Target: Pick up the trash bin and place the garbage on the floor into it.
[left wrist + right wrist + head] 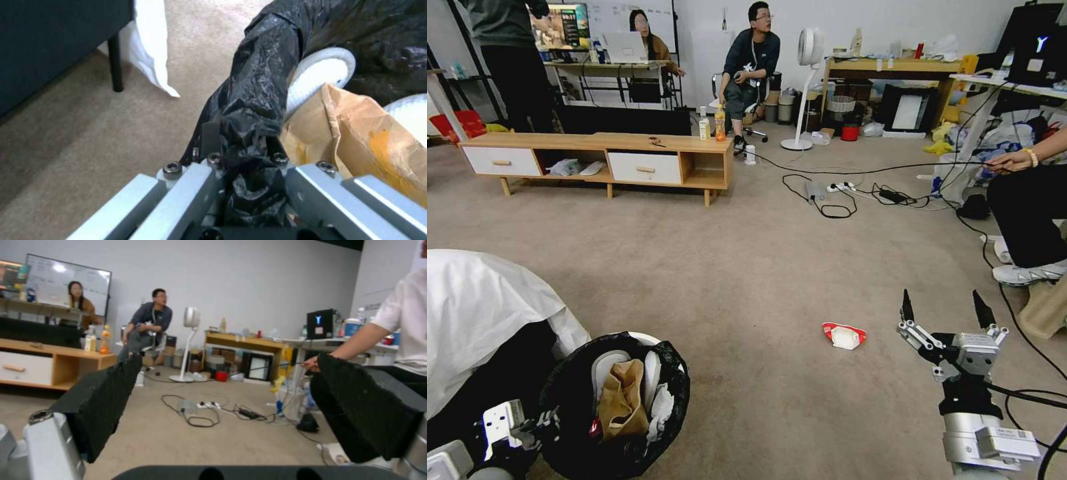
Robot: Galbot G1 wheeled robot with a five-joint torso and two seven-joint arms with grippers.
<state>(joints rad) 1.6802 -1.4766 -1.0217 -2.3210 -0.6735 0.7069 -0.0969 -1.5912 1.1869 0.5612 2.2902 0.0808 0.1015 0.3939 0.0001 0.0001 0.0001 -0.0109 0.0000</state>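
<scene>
The trash bin, white-rimmed and lined with a black bag, is at the lower left of the head view. My left gripper is shut on its near rim; the left wrist view shows the left gripper pinching the bunched bag. Tan cardboard and white tissues lie inside the bin. A red-and-white packet of garbage lies on the beige floor. To the packet's right my right gripper hovers open and holds nothing; its black pads stand wide apart.
A white-draped table stands close on the left. A low wooden cabinet with drink bottles is ahead. Cables and a power strip cross the carpet. A seated person's leg and shoe are near on the right.
</scene>
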